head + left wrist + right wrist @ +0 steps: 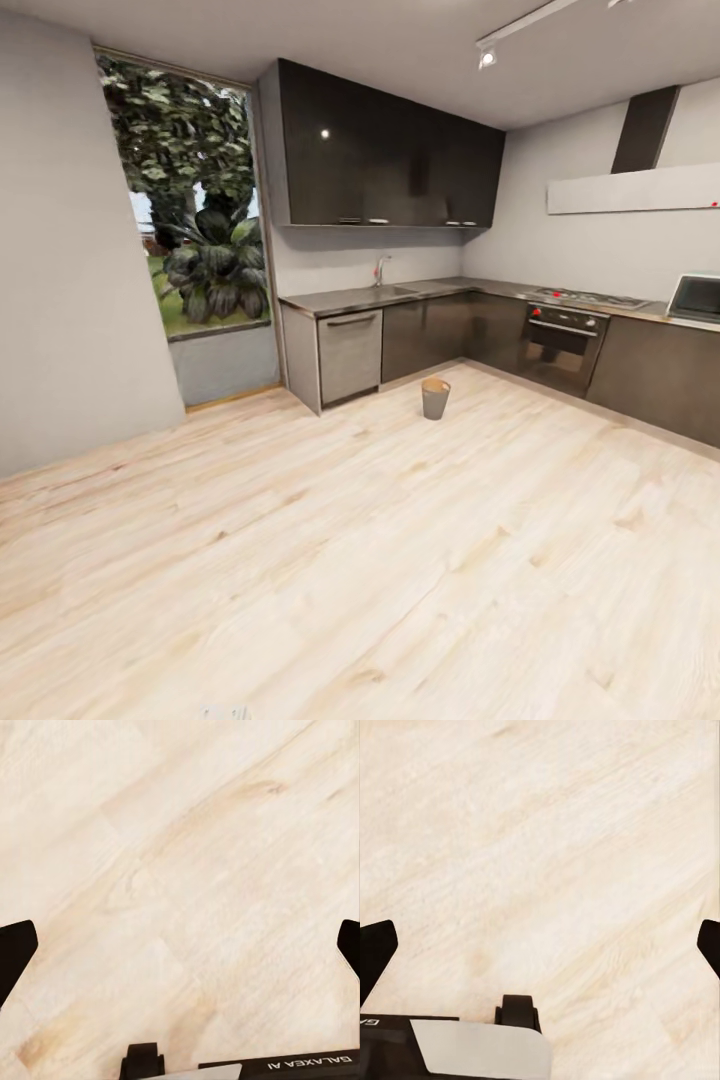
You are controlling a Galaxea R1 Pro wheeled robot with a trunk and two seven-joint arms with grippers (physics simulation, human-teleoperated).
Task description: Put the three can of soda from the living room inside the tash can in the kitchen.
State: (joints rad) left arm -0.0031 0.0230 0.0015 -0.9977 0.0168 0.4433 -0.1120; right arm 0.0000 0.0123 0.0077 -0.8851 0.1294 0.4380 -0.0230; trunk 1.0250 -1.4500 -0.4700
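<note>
Nearest of all, the left gripper (180, 945) hangs over bare plank floor (187, 855) with its two dark fingertips (16, 945) spread to the far edges of the left wrist view, released and holding nothing; the right gripper (540, 945) is the same in its own wrist view, fingers (376, 949) wide apart over pale wood with nothing between them. Beyond the arms, the head view looks across a broad stretch of light wood flooring towards the kitchen, and the trash can (435, 398) stands alone on the floor in front of the dark lower cabinets (440, 335), upright, well apart from the robot and a little ahead of the dishwasher-like grey front (350, 355). Farther back lie the counter with its sink tap (379, 270), the oven (565, 345) under the hob, the dark wall cupboards (390, 160), and to the left a tall window (190, 230) full of greenery. No soda can is to be seen here (both grippers are plainly empty), so I judge the task to be at its start or between trips: the robot is in transit and carrying nothing. The next move probably calls for turning the base away from the kitchen and driving to the living room to find a can, since approaching the bin empty-handed would gain nothing.
</note>
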